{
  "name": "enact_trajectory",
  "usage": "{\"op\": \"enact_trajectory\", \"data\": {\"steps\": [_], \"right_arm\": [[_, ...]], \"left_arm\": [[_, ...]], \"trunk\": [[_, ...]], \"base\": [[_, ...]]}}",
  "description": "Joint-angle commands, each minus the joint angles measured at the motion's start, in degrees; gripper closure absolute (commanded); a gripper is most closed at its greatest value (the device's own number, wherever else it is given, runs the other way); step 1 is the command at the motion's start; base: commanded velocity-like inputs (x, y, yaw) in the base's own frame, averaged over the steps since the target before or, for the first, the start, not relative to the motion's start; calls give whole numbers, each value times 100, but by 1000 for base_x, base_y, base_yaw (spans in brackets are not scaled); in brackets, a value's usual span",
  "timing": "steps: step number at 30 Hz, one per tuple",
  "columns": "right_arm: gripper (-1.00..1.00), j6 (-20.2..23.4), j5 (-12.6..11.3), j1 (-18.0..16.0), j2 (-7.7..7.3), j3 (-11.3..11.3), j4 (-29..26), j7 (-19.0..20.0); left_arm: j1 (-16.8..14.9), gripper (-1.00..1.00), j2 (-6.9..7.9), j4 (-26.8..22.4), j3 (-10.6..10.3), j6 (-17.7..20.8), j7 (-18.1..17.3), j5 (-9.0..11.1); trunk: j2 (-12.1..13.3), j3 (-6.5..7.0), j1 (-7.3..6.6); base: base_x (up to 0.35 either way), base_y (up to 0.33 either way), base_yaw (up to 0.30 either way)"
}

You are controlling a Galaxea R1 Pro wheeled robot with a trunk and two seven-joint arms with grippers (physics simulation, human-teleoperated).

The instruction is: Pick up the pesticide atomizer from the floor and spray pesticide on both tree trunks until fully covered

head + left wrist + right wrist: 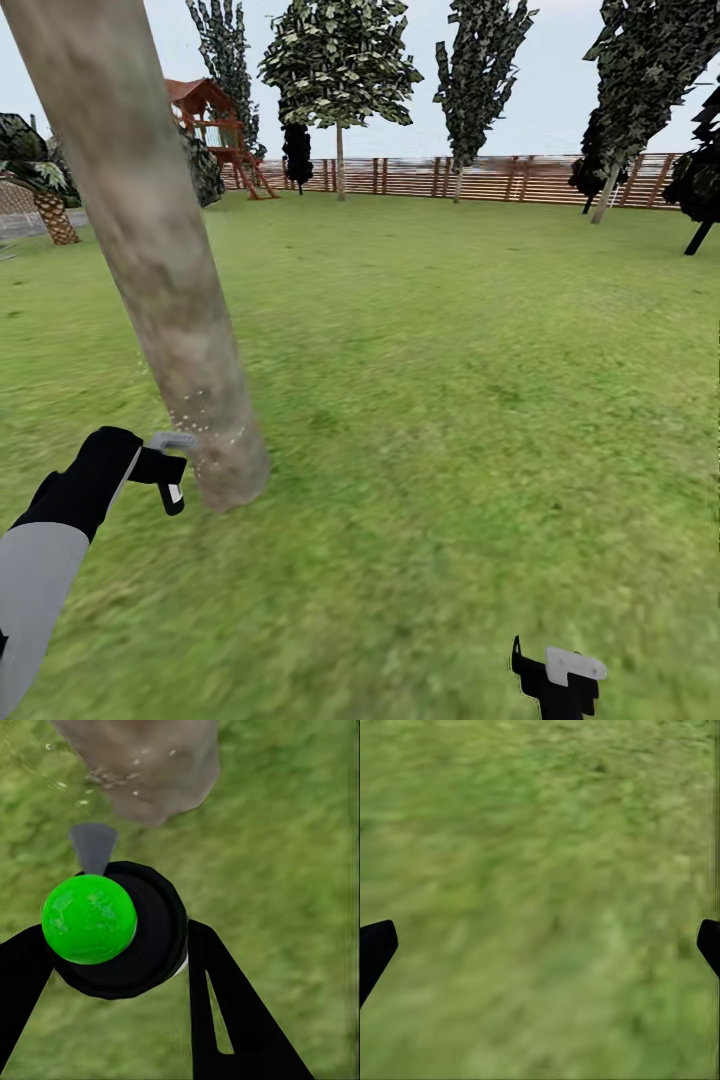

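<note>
tree trunk [150, 250] blocking just ahead of left end effector [172, 470], open lawn [450, 400] everywhere right of it

Flat, even daylight fills the garden under a pale, overcast-looking sky [560, 110], with no clear direction of light and no cast shadows on the lawn [450, 330]. The grass renders soft and smeared, most heavily in both wrist views. The tree trunk [150, 250] leans with wide-angle distortion. The fence [500, 177] stays fairly crisp. A faint sheen marks the green ball [88, 919].
</note>
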Motion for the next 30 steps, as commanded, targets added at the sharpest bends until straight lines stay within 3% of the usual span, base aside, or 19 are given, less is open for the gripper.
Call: {"op": "enact_trajectory", "data": {"steps": [1,9,25,30], "right_arm": [[-100,-1,0,0,1,0,1,0],[-100,0,0,0,2,0,3,0],[-100,-2,0,0,4,0,3,0],[-100,-1,0,0,2,0,3,0]], "left_arm": [[0,100,0,0,0,0,0,-1],[0,100,8,-1,1,4,0,-1],[-4,100,10,-9,1,21,9,-10],[0,100,8,-7,13,30,9,-18]], "trunk": [[0,0,0],[0,0,0],[0,0,0],[0,0,0]], "base": [[78,-274,0],[78,-274,35],[79,-274,269],[141,-262,63]]}}
